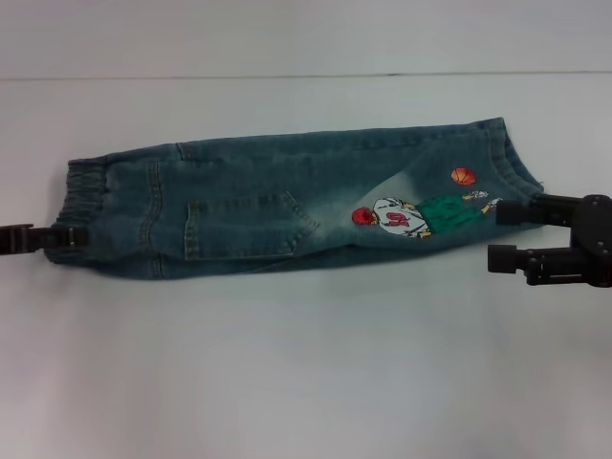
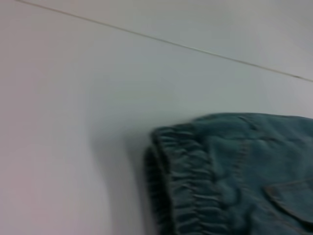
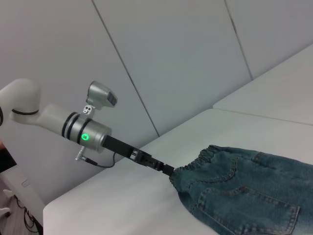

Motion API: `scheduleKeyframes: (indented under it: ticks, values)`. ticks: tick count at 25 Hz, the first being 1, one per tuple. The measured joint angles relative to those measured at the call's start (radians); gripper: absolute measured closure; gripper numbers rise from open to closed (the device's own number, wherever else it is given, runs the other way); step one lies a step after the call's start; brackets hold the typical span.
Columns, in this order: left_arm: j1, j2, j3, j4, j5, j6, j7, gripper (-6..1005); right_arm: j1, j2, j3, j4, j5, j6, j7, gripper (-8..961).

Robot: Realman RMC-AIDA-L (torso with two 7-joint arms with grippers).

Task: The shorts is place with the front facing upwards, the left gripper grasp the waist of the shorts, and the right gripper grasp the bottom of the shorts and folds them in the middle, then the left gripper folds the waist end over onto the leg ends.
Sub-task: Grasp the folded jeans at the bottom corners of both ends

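Observation:
The shorts (image 1: pixel 287 206) lie lengthwise across the white table, folded into a narrow strip, pocket up, with the cartoon print (image 1: pixel 411 215) near the right end. The gathered waist (image 1: pixel 81 206) points left. My left gripper (image 1: pixel 65 237) is open by it at the table's left edge. The right wrist view shows that same claw (image 3: pixel 165 169) open at the waistband (image 3: pixel 205 159). The left wrist view shows the ruffled waist (image 2: pixel 186 181). The leg ends (image 1: pixel 512 158) point right. My right gripper (image 1: pixel 494 235) stands open just beside them, its upper finger (image 1: pixel 521 210) well above the hem.
The white table (image 1: pixel 306 363) stretches wide in front of the shorts. A seam line (image 1: pixel 306 76) runs along the back. In the right wrist view the left arm with its green ring light (image 3: pixel 85 137) reaches in over the table's edge (image 3: pixel 73 208); grey wall panels stand behind.

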Motion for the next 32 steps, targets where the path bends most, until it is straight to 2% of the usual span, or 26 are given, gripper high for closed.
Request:
scheduleKeyframes:
  ticks: [5,12,18,32]
  values:
    - [-0.022,-0.003,0.050,-0.036,0.038,-0.067,-0.009,150,0.003,0.001,0.000,0.001,0.000,0.004,0.000,26]
    - [-0.036,-0.011,0.053,-0.056,0.065,-0.091,-0.009,168,0.004,0.001,0.000,0.024,0.000,0.013,0.000,27]
    - [-0.042,-0.017,0.055,-0.055,0.064,-0.089,-0.004,355,0.006,-0.002,0.002,0.026,0.000,0.015,0.001,27]
    - [-0.053,-0.021,0.056,-0.032,0.060,-0.055,-0.001,607,0.013,-0.007,-0.001,0.025,0.000,0.025,0.001,37]
